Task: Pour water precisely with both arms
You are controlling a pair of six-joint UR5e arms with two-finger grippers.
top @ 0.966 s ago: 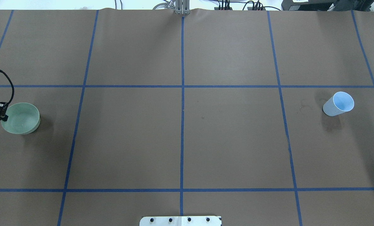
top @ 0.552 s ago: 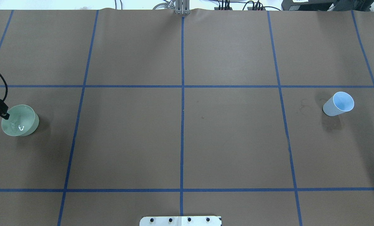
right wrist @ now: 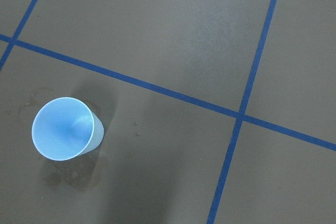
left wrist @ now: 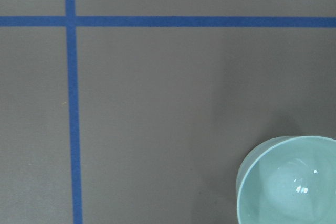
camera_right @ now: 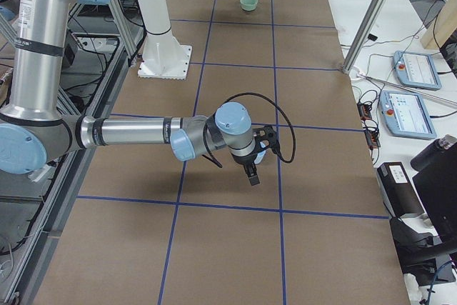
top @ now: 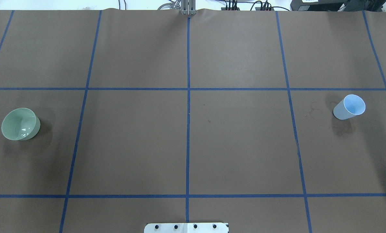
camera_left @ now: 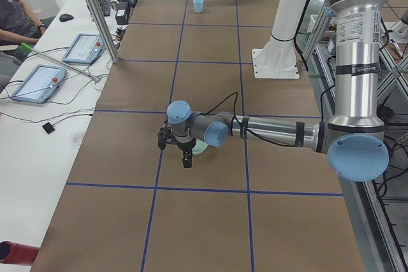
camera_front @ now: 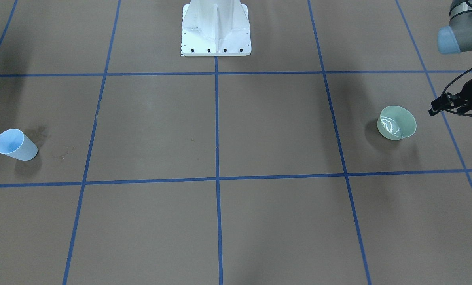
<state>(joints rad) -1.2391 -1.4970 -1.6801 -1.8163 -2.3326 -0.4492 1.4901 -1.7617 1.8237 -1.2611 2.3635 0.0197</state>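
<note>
Though left pincer [camera_front: 437, 107] and right pincer [camera_right: 251, 173] fully open, brown blue-gridded table [top: 238, 142] below, tablets [camera_right: 407, 113] alongside.

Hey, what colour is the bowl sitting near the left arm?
The bowl is pale mint green, clearest in the left wrist-mounted view.
</note>
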